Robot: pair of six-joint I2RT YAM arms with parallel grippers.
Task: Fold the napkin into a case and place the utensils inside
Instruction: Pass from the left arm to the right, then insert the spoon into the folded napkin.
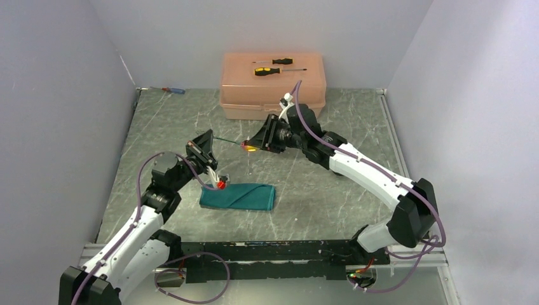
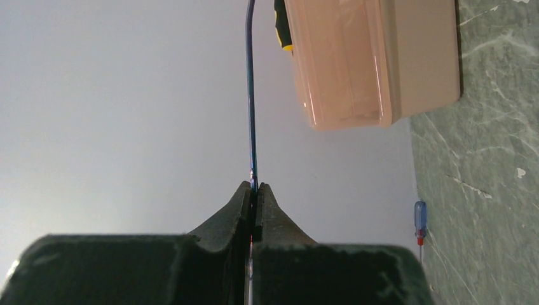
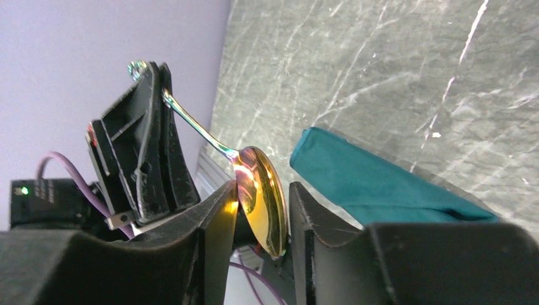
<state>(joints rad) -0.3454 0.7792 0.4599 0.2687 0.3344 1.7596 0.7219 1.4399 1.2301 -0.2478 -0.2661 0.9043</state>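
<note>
My left tool (image 2: 254, 190) is shut tight on the thin handle of the spoon (image 2: 251, 95) and holds it up off the counter (image 1: 330, 190), with the stem running level across the gap toward the other arm. My right tool (image 3: 264, 187) stands at the far end with its jaws apart, one on each side of the shiny bowl. The bowl sits close against one finger (image 3: 219, 210) with a clear gap to the other, so I judge nothing is clamped there. I read this as a hand-over or a re-grip in mid-air, part of the step of getting the utensils into the case. The napkin (image 1: 238, 196) lies below and nearer to me than the spoon, apart from both tools. It is flat on the counter, folded into a long narrow pouch just beside my left arm. From the right wrist view it shows past the fingers as a teal wedge. I cannot tell which end or edge of it is open. Next, one tool has to take sole, firm hold of the spoon. Then it must be lowered and lined up with the long side of the cloth and slid in without dragging the folds apart. I cannot find the fork in any view. Beyond all this, the peach box (image 1: 273, 89) stands at the back wall with two screwdrivers (image 1: 274, 67) on its lid.
</note>
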